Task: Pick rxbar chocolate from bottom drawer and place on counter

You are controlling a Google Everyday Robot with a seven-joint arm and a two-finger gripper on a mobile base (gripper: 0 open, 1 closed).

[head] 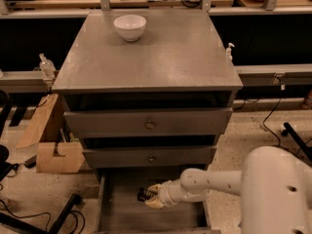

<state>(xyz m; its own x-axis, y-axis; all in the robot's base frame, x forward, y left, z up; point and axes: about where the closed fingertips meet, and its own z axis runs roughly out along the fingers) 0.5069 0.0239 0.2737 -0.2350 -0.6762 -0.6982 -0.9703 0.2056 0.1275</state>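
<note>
The bottom drawer (119, 206) stands pulled open at the foot of the cabinet. My gripper (147, 197) reaches into it from the right, well above the grey floor at about mid-drawer. A small black piece, the rxbar chocolate (142, 194), sits between the pale fingertips (154, 203), held by the gripper well above the drawer floor. The counter (161, 57) is the wide grey cabinet top above.
A white bowl (130, 26) stands at the back left of the counter. Two upper drawers with round knobs (149, 125) are closed above the open one. A cardboard box (53, 156) and cables lie on the floor to the left. My white arm (273, 189) fills the lower right.
</note>
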